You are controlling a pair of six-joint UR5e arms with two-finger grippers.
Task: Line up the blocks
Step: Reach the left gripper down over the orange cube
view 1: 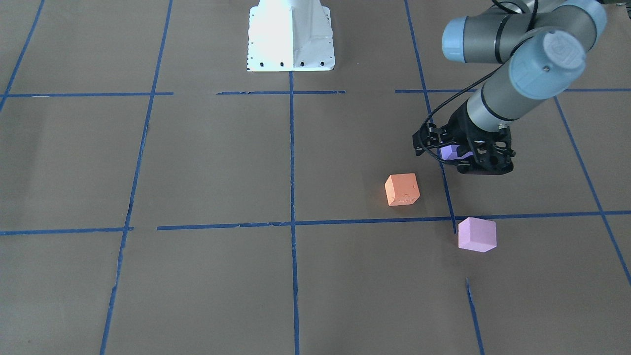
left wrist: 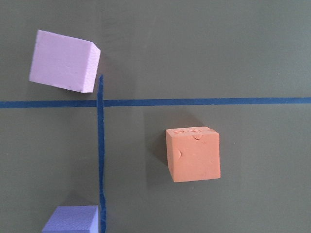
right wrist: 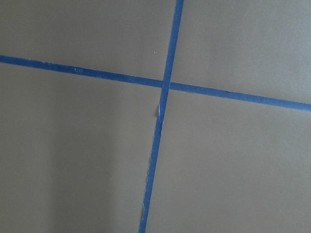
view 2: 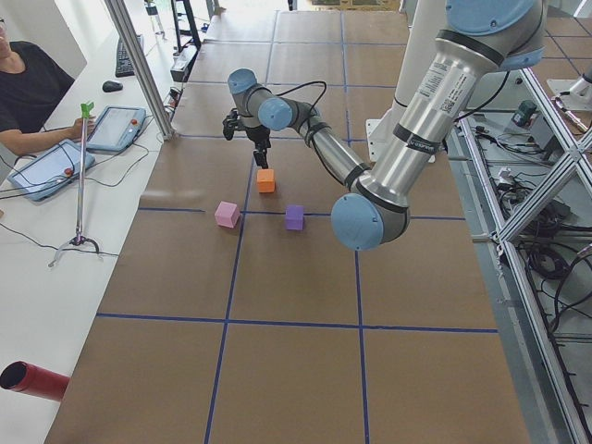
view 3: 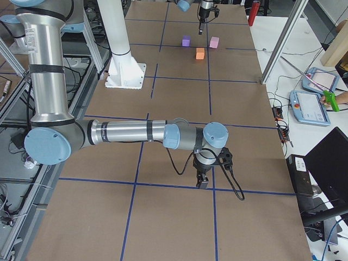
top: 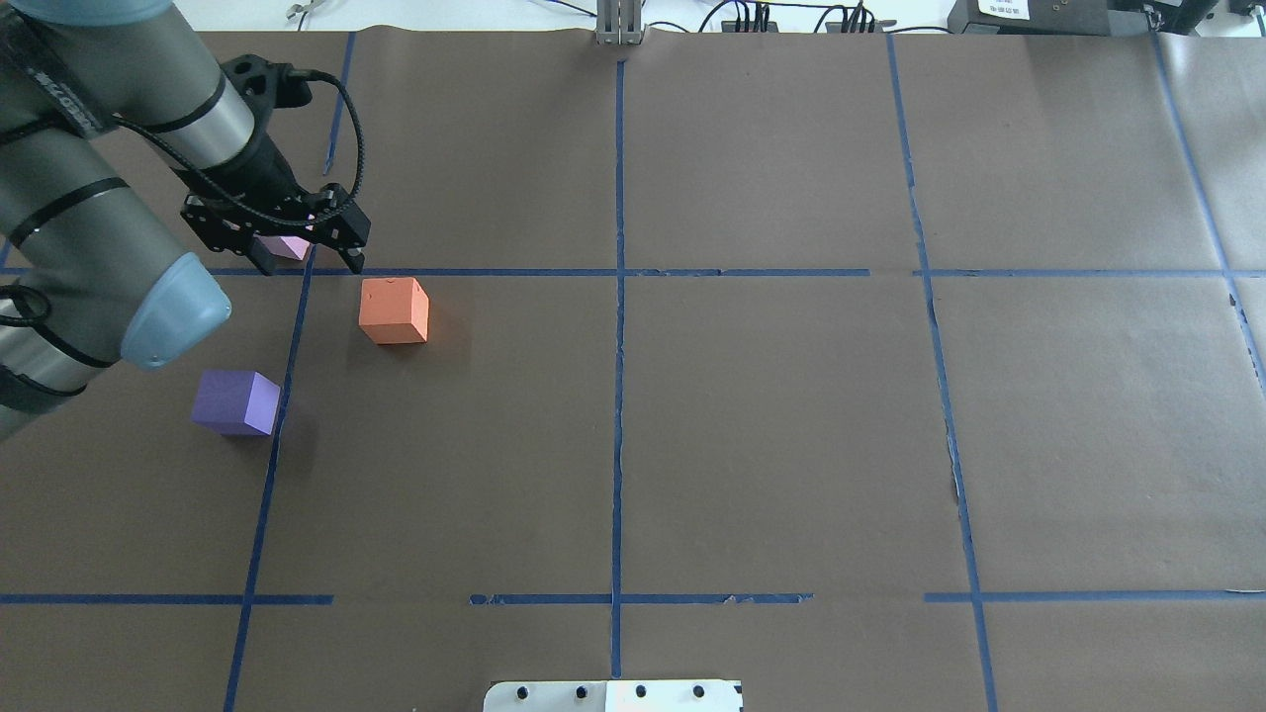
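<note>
While three small foam blocks lie in a loose triangle on the brown paper-covered table (top: 791, 445), the robot's left gripper (top: 310, 263) hangs above them, fingers spread and empty, apparently poised to choose one. The pale pink-lilac foam cube (left wrist: 63, 60) sits at a taped crossing. The violet-blue foam cube (top: 235, 402) lies nearer the robot, just beside the same blue tape line (top: 267, 475). The orange foam cube (top: 395, 311) rests on the tape's other side, the likeliest piece to shift into a row. Well apart, the right gripper (view 3: 203, 182) points down at another crossing, seemingly parked clear; whether its fingers are parted cannot be told.
</note>
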